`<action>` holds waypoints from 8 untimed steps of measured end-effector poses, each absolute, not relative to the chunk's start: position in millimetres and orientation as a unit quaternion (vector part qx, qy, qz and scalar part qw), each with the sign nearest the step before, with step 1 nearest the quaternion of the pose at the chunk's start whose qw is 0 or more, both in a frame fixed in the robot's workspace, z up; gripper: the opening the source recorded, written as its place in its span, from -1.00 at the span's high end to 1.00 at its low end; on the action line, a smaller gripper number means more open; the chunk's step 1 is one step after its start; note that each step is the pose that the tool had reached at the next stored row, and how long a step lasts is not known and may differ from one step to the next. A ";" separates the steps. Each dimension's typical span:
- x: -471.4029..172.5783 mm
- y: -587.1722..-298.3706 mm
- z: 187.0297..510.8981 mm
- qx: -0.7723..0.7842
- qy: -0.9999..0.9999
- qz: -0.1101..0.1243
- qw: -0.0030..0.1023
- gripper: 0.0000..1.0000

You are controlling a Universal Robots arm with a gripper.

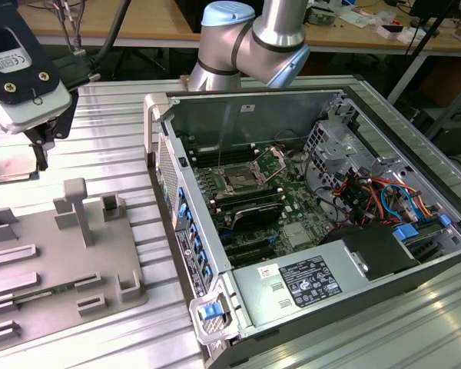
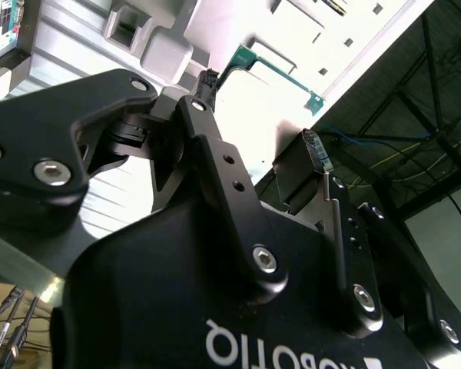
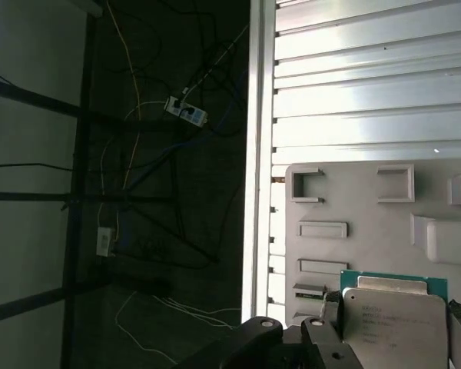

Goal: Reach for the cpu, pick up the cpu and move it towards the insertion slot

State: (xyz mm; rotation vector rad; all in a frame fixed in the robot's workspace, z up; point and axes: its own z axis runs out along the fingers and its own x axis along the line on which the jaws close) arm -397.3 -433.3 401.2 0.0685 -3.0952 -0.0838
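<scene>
On the exterior view's right, an open computer case [image 1: 315, 231] on a ribbed metal table [image 1: 115, 138]. Inside it, on the green board, the insertion slot [image 1: 239, 181], silver-framed with a dark centre. On the exterior view's left, a grey moulded tray [image 1: 61, 254] with raised blocks and recesses. Beyond that tray's far edge, at the picture's left border, the gripper [image 1: 19, 154] under its white labelled block [image 1: 27, 104].

About half open on the cpu [image 1: 6, 166], pinched by two opposite edges between the black fingers [image 3: 330, 307], as seen in the first wrist view. Cpu therefore between the fingertips, well apart from the case and the slot.

Flat and square, silvery-white on top with faint print, thin green rim.

Top face and print given by the first wrist view, with the tray's recesses behind. From the second wrist view, the chip as a thin green edge [image 2: 280, 71] against glare, beyond both black fingers. Case, board and slot supplied by the exterior view.
</scene>
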 end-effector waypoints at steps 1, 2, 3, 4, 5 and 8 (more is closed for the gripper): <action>-396.5 -433.3 401.1 0.022 -0.999 -0.027 0.022 -0.09; -395.8 -433.3 401.2 0.022 -0.999 -0.027 0.022 -0.09; -394.9 -433.3 401.1 0.022 -0.999 -0.027 0.022 -0.09; -394.6 -433.3 401.2 0.022 -0.999 -0.027 0.022 -0.09; -394.2 -433.3 401.2 0.022 -0.999 -0.027 0.022 -0.09; -392.4 -433.3 401.1 0.022 -0.999 -0.027 0.022 -0.09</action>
